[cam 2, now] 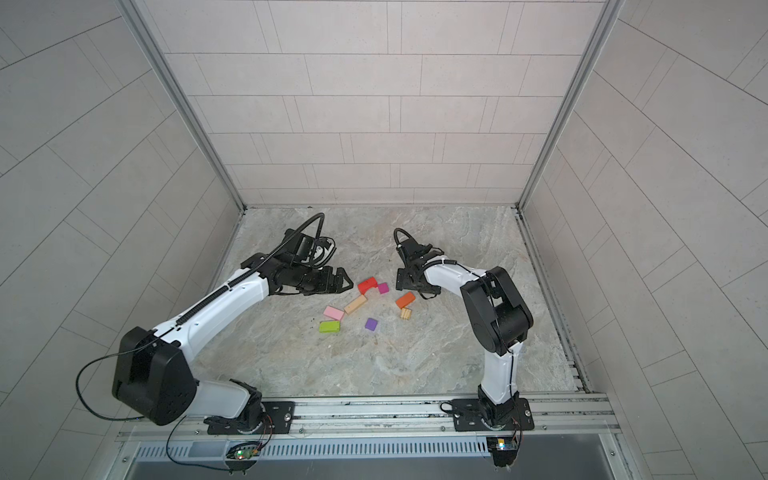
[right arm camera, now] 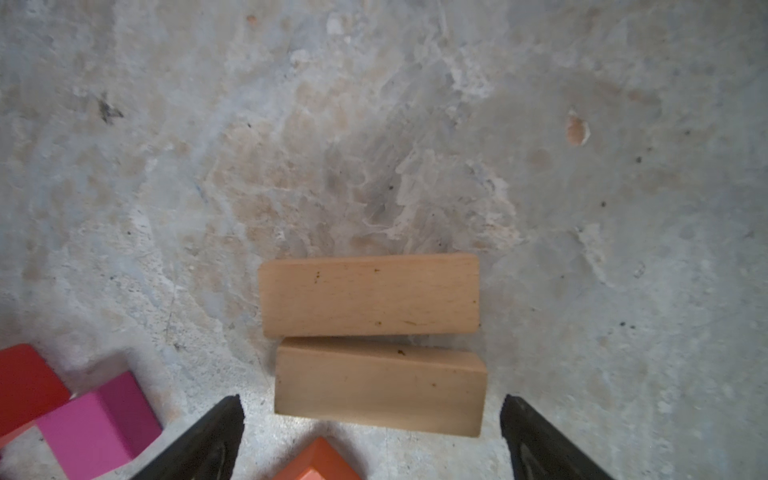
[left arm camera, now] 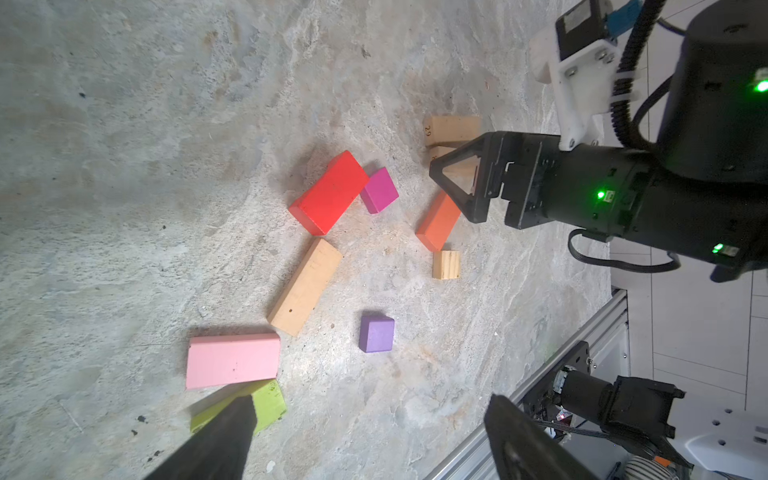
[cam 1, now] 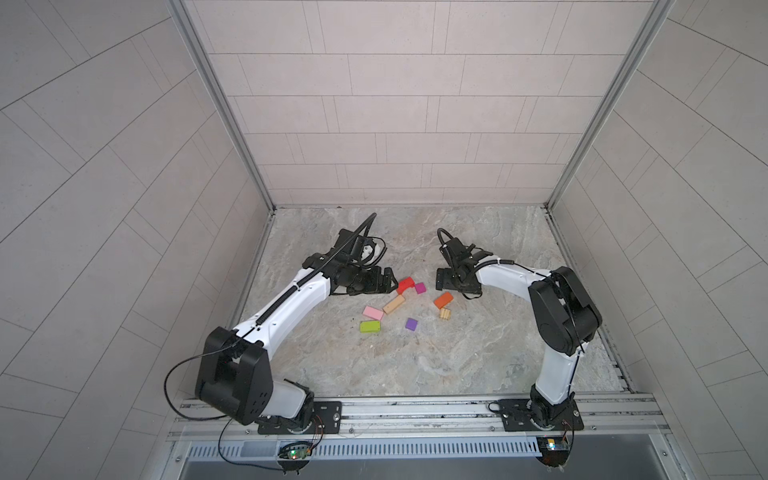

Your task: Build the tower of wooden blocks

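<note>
Just starting the wood block tower: two tan bars lying touching, just by right gripper.
That and left gripper wide open, empty; next, grab a loose block, lay it across.

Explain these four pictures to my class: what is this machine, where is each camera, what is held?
Two robot arms on a rail, each ending in a two-fingered gripper. Two pictures look down from above, two from the wrists. Blocks lie on the table: red arch, magenta cube, purple cube, pink block, green block, orange block, tan bar. Nothing is stacked. The left gripper and right gripper are open, holding nothing; two more tan bars lie side by side below the right one.
</note>
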